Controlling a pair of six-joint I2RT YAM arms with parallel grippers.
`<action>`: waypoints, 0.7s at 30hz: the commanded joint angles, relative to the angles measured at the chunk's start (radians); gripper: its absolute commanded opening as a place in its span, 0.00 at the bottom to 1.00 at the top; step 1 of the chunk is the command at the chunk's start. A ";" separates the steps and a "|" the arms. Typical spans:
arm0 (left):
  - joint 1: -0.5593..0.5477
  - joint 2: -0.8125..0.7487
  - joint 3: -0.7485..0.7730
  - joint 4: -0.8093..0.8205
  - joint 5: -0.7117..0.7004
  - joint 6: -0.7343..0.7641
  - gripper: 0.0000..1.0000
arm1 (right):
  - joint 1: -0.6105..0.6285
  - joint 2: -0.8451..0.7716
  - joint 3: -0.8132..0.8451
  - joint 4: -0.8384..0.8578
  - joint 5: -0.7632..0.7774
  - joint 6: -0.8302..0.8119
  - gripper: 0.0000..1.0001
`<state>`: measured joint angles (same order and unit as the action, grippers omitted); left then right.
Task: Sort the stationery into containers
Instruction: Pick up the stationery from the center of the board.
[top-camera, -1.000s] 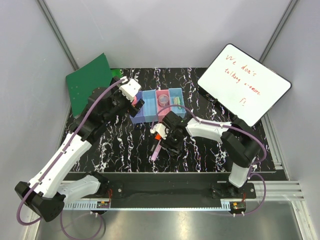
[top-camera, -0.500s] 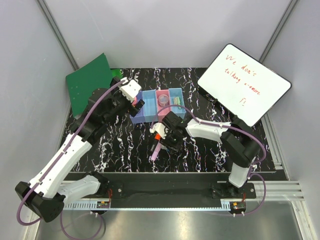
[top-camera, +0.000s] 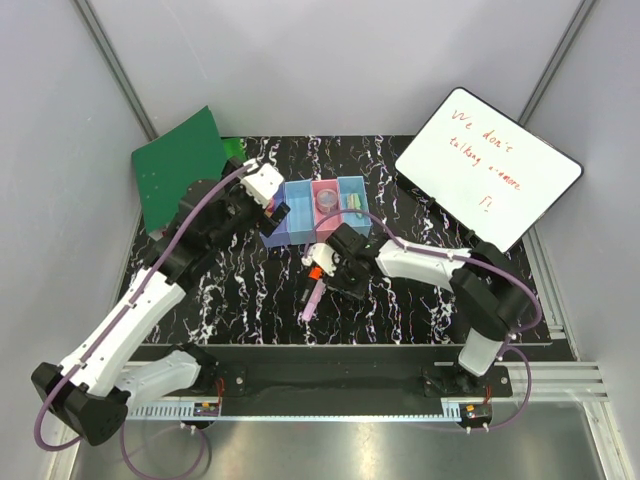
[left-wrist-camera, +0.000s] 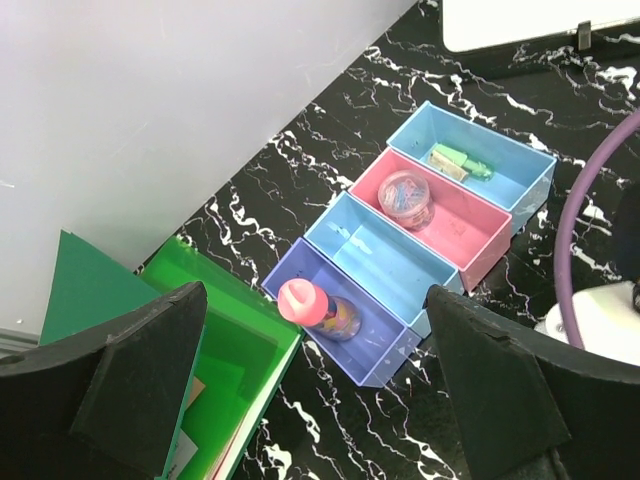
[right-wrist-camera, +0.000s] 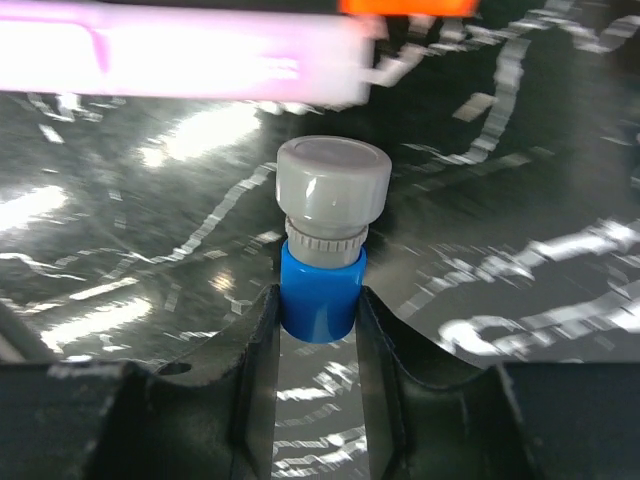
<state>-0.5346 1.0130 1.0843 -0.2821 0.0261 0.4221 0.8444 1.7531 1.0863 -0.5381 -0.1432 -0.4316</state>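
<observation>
- Right gripper (right-wrist-camera: 318, 312): jaws clamped on the grey-capped blue piece (right-wrist-camera: 320, 285), which lies just beside the pink marker (right-wrist-camera: 180, 60).
- Left gripper (top-camera: 272, 205): jaws fully apart and holding nothing, positioned over the purple-blue end of the containers (left-wrist-camera: 385, 355).
- Containers: a pink-capped item (left-wrist-camera: 300, 300) sits in the purple-blue bin, and the green highlighter (left-wrist-camera: 460, 162) sits in the far light-blue bin.

Left gripper (left-wrist-camera: 315, 295) wide apart; right gripper (right-wrist-camera: 315, 305) low, pinching blue tube (right-wrist-camera: 320, 275).

Bright, even light from above; glare streaks the glossy table (right-wrist-camera: 130, 130); on the table, the pink marker (right-wrist-camera: 180, 60) is overexposed and blurred; shadows soft.
</observation>
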 joint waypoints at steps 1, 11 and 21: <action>0.001 -0.034 -0.067 0.050 0.006 0.029 0.99 | 0.007 -0.122 0.009 0.018 0.129 -0.035 0.01; 0.005 -0.048 -0.150 0.040 0.156 -0.069 0.99 | 0.007 -0.314 -0.058 0.067 0.280 -0.053 0.00; 0.005 0.152 -0.083 0.055 0.256 -0.163 0.99 | 0.007 -0.478 -0.062 0.122 0.410 -0.122 0.00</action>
<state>-0.5335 1.0771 0.9421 -0.2684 0.2146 0.3176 0.8444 1.3426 1.0035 -0.4828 0.1837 -0.5110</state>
